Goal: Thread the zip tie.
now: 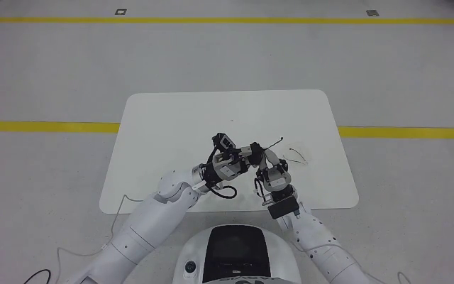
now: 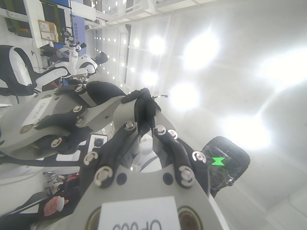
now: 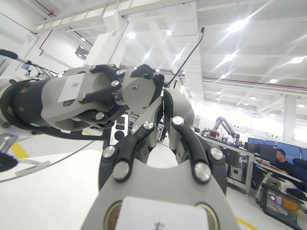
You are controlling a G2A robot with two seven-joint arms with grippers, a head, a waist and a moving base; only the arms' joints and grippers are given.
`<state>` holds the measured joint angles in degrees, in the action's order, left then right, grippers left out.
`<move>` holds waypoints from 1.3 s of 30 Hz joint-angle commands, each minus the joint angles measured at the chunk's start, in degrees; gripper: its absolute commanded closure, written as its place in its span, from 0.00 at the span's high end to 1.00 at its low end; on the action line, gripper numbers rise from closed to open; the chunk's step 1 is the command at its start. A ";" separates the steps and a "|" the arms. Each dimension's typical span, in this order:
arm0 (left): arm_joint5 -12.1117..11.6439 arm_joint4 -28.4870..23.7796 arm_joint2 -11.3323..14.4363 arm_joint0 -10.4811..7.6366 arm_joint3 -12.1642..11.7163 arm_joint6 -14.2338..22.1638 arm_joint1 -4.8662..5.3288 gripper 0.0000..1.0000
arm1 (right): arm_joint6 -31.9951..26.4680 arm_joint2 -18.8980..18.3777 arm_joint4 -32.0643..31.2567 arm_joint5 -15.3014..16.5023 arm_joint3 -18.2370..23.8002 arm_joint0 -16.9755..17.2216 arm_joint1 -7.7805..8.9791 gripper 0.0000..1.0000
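Observation:
Above the middle of the white table [image 1: 177,128], my two grippers meet tip to tip. A thin black zip tie [image 1: 274,145] pokes out from between them, its end pointing toward the far right. My left gripper [image 1: 252,151] comes in from the left and is shut, the zip tie [image 2: 162,95] sticking out just past its tips [image 2: 145,101]. My right gripper [image 1: 264,159] comes up from the near side and is shut on the same zip tie [image 3: 189,53], which rises from its tips [image 3: 163,92]. The part of the tie between the fingers is hidden.
A second black zip tie [image 1: 298,155] lies curled on the table just right of the grippers. Bare tabletop spreads to the left and far side. The table's near edge runs close under both forearms.

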<state>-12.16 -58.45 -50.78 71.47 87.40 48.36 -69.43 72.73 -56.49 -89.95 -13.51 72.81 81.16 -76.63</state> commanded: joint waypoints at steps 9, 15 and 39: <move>0.00 0.00 0.00 0.00 0.00 0.00 0.00 0.00 | -0.24 0.51 0.00 -0.64 -0.45 -0.15 0.47 0.00; 0.00 0.00 0.00 0.00 0.00 0.00 0.00 0.00 | -0.40 0.51 0.00 -0.77 -0.64 -0.17 0.66 0.00; 0.00 0.00 0.00 0.00 0.00 0.00 0.00 0.00 | -0.75 -0.51 0.00 -0.72 -0.69 0.47 1.15 0.00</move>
<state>-12.16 -58.45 -50.78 71.47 87.40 48.36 -69.43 72.00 -56.98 -89.95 -14.21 72.14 81.62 -75.50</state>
